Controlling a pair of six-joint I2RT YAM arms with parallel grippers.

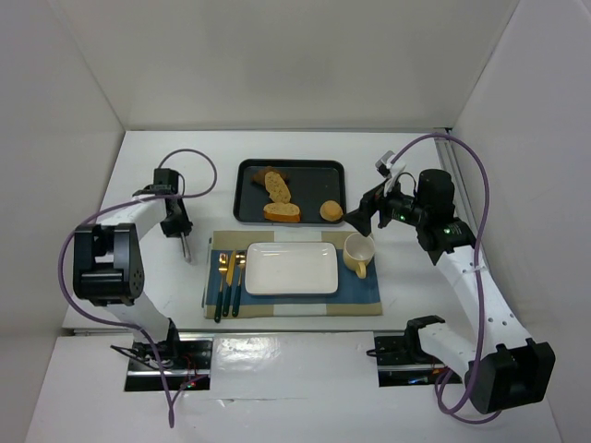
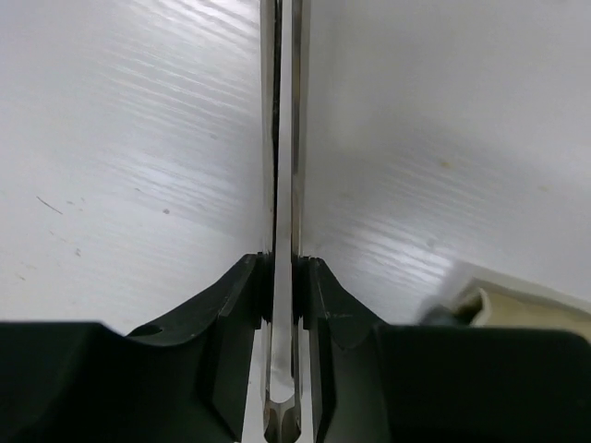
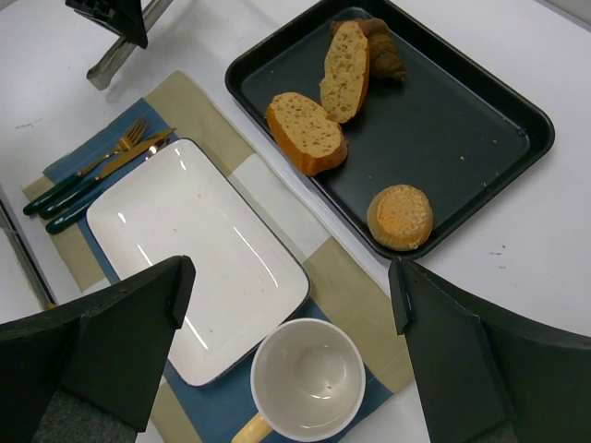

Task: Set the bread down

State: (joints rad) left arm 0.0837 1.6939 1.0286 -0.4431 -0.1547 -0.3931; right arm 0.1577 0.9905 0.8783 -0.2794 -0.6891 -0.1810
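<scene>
Metal tongs (image 2: 282, 166) pinched shut between left gripper (image 2: 284, 269) fingers, left of placemat (image 1: 362, 295). Right gripper (image 3: 291, 341) jaws wide apart, empty, above cup (image 3: 307, 380). Bread (image 3: 344, 71) in black tray (image 3: 462, 120), leaning against dark croissant piece (image 3: 388, 53).

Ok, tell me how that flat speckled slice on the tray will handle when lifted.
The bread looks thin and porous: probably light, fairly stiff, easily crushed. It leans on the brown pastry, so a nudge may tip it flat onto the tray.
</scene>
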